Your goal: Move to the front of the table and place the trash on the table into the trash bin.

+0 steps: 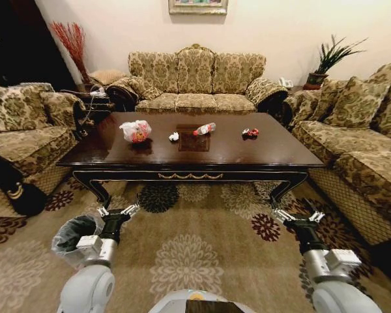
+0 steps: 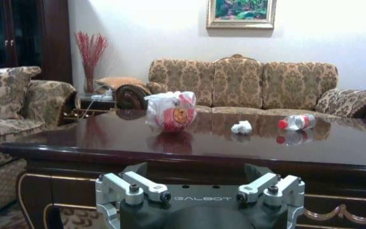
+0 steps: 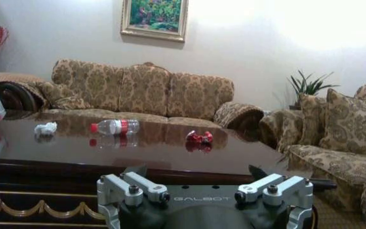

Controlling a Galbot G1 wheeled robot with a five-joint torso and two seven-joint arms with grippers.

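Both grippers are held low over the carpet, short of the bench (image 1: 195, 153), so nothing has been reached yet. Left gripper (image 1: 117, 212) is spread wide and holds nothing; right gripper (image 1: 298, 216) is spread wide and empty too, likely kept ready for a grab.

Four bits of trash are laid in a row on the bench, well ahead of both grippers. The plastic bag (image 1: 136, 131) and the paper wad (image 1: 174, 136) are found ahead of the left gripper. The bottle (image 1: 204, 129) is seen lying on its side. The red wrapper (image 1: 250, 132) is nearer the right gripper's side.

The trash bin (image 1: 73, 236) is set on the carpet just beside the left arm, close for dropping.
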